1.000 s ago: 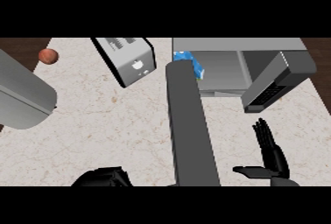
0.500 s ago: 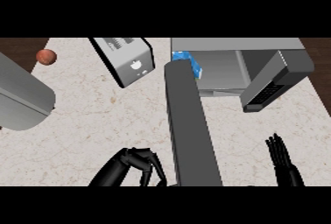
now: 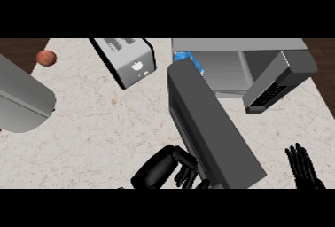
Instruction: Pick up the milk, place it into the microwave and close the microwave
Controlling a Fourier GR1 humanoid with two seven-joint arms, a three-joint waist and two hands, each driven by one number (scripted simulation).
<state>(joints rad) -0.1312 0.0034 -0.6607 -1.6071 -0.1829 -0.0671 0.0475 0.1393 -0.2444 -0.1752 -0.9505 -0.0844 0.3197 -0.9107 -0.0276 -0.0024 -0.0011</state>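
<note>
- Far left, a big rounded grey block (image 3: 20,97) sits on the pale speckled stone table (image 3: 98,133), cut off by the view's edge.
- Just above it, at the table's far left corner, there's a small reddish-brown ball (image 3: 46,57), well apart from everything else.
- Next along, a grey metal toaster with slots on top (image 3: 124,62) stands tilted in view, near the microwave's left side but not touching it.
- Down at the lower edge, the black left hand (image 3: 157,172) is clenched, fingers (image 3: 186,168) curled in and right up against the left face of the door, grasping nothing.
- That long dark-grey microwave door (image 3: 209,128) hangs wide open, swung out from the oven towards the lower edge.
- And there's the milk: a blue-and-white carton (image 3: 185,58), already inside, at the left of the cavity, half hidden behind the door's far end.
- The grey box microwave (image 3: 262,44) itself shows its light grey cavity, with a grey side panel bearing a black grille (image 3: 268,95) slanting down on the right.
- Lower right corner: the black right hand (image 3: 304,170) rests released, fingers straight and pointing up, well clear of the microwave and holding nothing.
</note>
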